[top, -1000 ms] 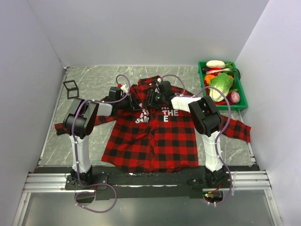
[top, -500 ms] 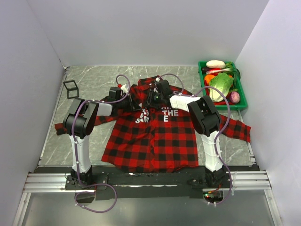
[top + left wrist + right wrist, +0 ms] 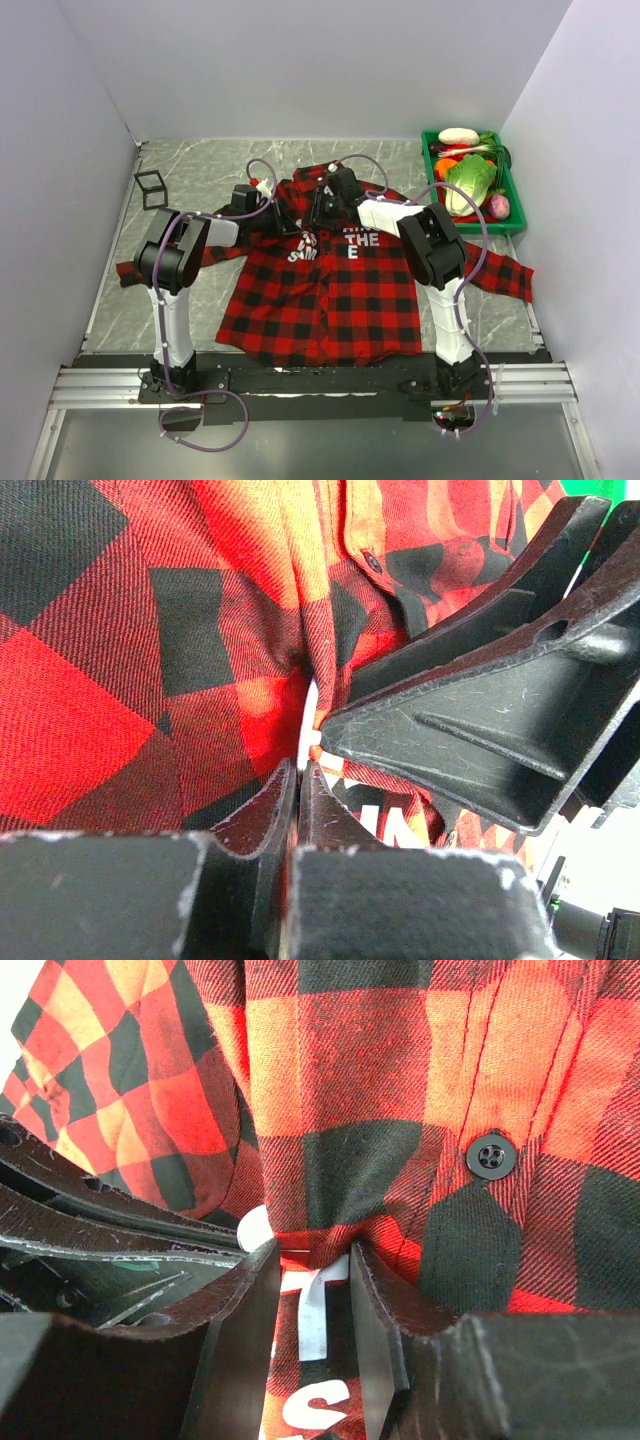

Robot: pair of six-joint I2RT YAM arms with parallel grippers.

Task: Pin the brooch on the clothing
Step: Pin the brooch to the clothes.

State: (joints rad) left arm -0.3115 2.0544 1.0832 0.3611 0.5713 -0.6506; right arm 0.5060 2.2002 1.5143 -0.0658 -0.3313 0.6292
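The clothing (image 3: 320, 290), a red-and-black plaid shirt with white letters, lies spread on the table, with both arms reaching over its chest. My left gripper (image 3: 302, 231) is shut, and a thin fold of the shirt (image 3: 200, 630) runs down into its tips (image 3: 300, 770). My right gripper (image 3: 314, 222) is partly open around a bunched fold of the shirt (image 3: 360, 1090), which gathers between its tips (image 3: 310, 1248) above a white "T". The two grippers stand tip to tip, and the right one's black finger (image 3: 480, 710) fills the left wrist view. The brooch is hidden.
A green tray (image 3: 428, 160) of toy vegetables sits at the back right corner. A small black wire-frame cube (image 3: 150, 188) stands at the back left. Pale walls close in the table on three sides. A black shirt button (image 3: 490, 1155) lies just right of the bunched fold.
The right arm's wrist has moved a little towards the back of the table, over the collar. The left arm has stayed put and both grippers' openings look unchanged.
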